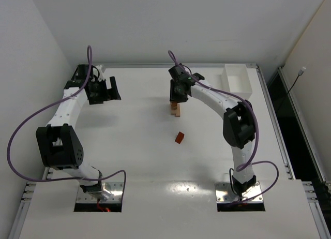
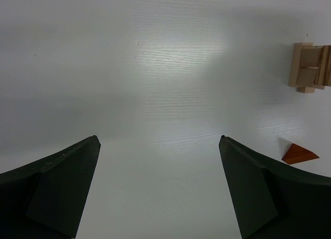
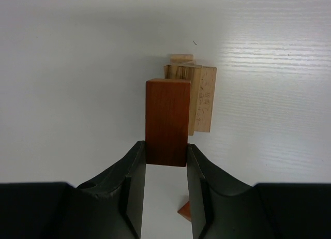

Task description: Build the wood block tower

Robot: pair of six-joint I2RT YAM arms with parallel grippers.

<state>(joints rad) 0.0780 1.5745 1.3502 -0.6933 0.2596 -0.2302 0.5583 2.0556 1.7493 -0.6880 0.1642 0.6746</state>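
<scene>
The tower (image 1: 177, 113) is a short stack of tan wood blocks at the table's middle back. It also shows in the right wrist view (image 3: 202, 96) and at the right edge of the left wrist view (image 2: 309, 68). My right gripper (image 1: 177, 96) is directly above it, shut on a reddish-brown cuboid block (image 3: 167, 122) between its fingertips (image 3: 165, 153). The block overlaps the stack's left part; I cannot tell whether they touch. A reddish wedge block (image 1: 179, 137) lies loose in front of the tower, also in the wrist views (image 2: 300, 154) (image 3: 185, 210). My left gripper (image 1: 106, 90) (image 2: 159, 140) is open and empty, far left.
A white rectangular tray (image 1: 237, 78) stands at the back right, beside the right arm's forearm. The table's raised rim runs along the back and sides. Walls stand close on the left and behind.
</scene>
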